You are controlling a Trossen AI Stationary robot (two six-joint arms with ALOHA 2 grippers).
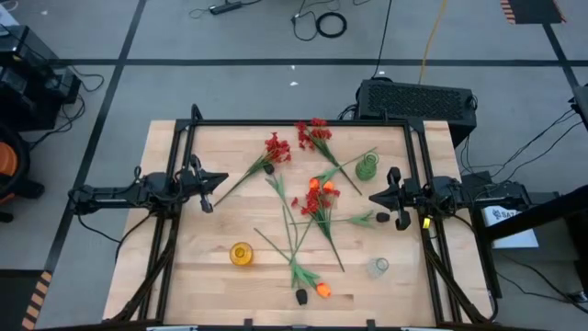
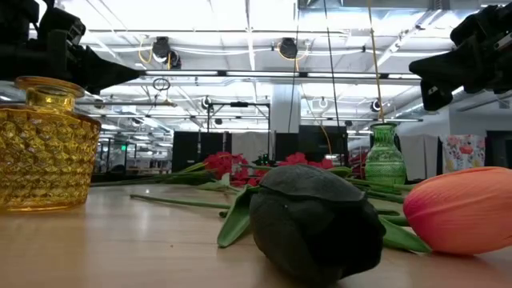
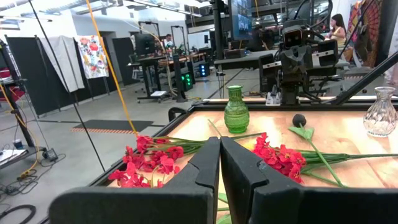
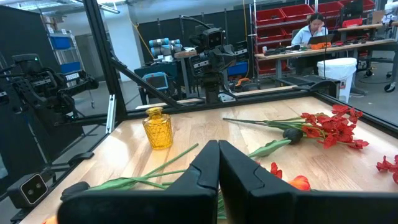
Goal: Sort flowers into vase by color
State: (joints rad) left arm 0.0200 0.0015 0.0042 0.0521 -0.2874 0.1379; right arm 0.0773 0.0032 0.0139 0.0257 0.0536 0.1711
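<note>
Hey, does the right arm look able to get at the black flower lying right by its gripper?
Probably yes: the black flower lies beside the shut right gripper, with nothing over it.

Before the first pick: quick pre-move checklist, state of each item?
1. Left gripper empty, jaws shut, at the table's left side: ok.
2. Right gripper empty, jaws shut, at the right side: ok.
3. Vases upright: yellow vase, green vase and clear vase all standing: ok.
4. Vases empty: no stems stand in any of them: ok.
5. Flowers separated for a clean grasp: not ok, stems cross in the middle of the table.
6. Jaws opened for a pick: not ok, both need opening first.
</note>
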